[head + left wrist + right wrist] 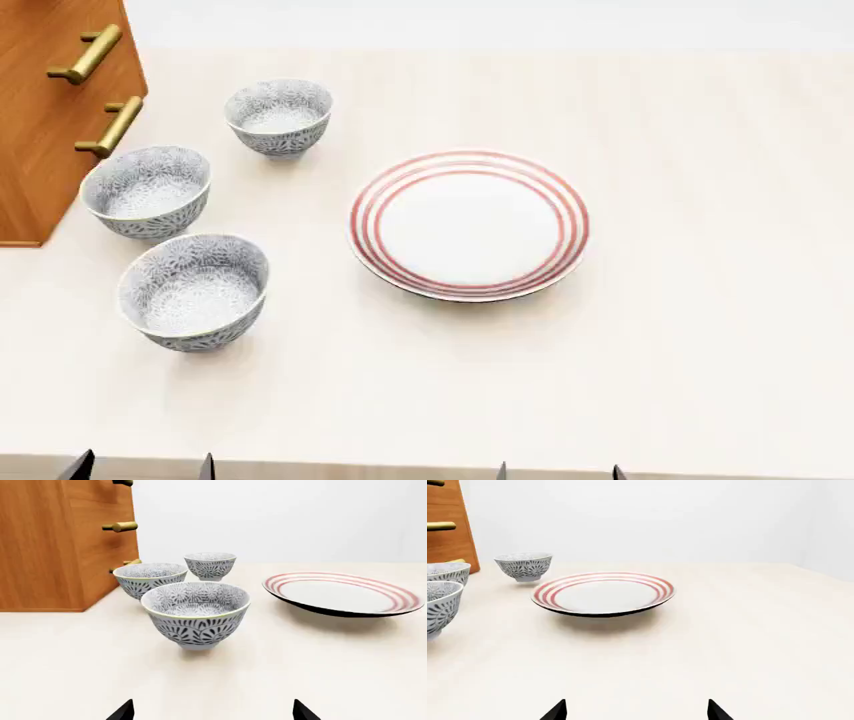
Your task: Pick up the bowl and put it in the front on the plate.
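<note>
Your bowl [194, 290] sits at the lower left of the head view, nearest you of 3 alike, upright with nothing inside. The plate [467, 225] lies at center, bare, apart from every bowl. The middle bowl [147, 190] and far bowl [279, 117] stand beside the wooden cabinet [47, 110]. Your left gripper [213, 711] and right gripper [636, 711] show only fingertips, spread wide, touching nothing.

The front bowl [194, 291] stood open to approach from the near edge, bare table [694, 330] before it. Behind it the middle bowl [147, 191] crowded close, with the wooden cabinet [47, 110] just beside. The plate [467, 224] sat well apart, nothing on it.
</note>
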Robot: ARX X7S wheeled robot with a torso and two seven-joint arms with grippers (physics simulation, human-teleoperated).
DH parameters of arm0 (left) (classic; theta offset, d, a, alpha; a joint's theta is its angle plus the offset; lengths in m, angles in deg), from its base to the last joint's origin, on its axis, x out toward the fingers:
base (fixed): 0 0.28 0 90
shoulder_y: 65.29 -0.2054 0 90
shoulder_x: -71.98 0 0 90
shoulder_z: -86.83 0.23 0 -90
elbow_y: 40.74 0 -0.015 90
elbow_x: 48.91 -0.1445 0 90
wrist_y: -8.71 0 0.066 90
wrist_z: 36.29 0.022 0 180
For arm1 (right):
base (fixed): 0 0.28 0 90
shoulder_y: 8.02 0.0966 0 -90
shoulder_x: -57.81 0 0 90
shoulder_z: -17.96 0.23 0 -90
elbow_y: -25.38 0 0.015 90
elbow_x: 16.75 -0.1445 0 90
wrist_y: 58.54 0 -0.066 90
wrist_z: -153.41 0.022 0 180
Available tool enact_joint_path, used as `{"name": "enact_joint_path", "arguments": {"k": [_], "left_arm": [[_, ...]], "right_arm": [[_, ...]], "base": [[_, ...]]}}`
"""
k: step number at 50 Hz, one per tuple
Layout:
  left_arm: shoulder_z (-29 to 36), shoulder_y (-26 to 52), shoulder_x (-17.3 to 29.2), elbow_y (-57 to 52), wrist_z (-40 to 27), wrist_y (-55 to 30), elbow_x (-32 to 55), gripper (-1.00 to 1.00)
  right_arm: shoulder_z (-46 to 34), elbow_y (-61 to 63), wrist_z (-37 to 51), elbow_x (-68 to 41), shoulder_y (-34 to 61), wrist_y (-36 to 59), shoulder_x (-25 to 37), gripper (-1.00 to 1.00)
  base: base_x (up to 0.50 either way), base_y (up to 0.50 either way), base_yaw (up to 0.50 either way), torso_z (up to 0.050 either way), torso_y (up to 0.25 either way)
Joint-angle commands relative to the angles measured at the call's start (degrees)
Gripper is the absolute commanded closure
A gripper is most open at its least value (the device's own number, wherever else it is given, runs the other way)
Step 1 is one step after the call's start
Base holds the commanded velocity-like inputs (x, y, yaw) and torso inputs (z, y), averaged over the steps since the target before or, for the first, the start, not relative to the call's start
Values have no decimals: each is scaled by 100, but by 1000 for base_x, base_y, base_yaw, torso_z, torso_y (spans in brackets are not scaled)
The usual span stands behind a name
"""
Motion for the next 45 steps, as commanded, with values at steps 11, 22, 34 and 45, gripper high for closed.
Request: {"name": "enact_joint_path", "arguments": {"k": [11, 22, 34, 45], "left_arm": [[216, 81, 182, 87, -239, -256, 279, -100], [361, 81, 315, 24, -409, -250, 403, -100], [534, -549, 657, -1997, -1475, 2030, -1463, -100], [600, -560, 726, -2080, -1524, 1930, -1404, -100]], "right_arm": [[-245, 30, 194, -171, -15, 103, 196, -100], [-381, 81, 340, -317, 15, 133, 323, -100], [-289, 1612, 261, -785, -487, -3803, 321, -100], [-462, 1905, 450, -1121, -463, -3129, 531, -100]], "base": [[0, 0, 0, 0, 0], [0, 0, 0, 0, 0], [0, 0, 0, 0, 0], [91, -4, 0, 0, 0]]}}
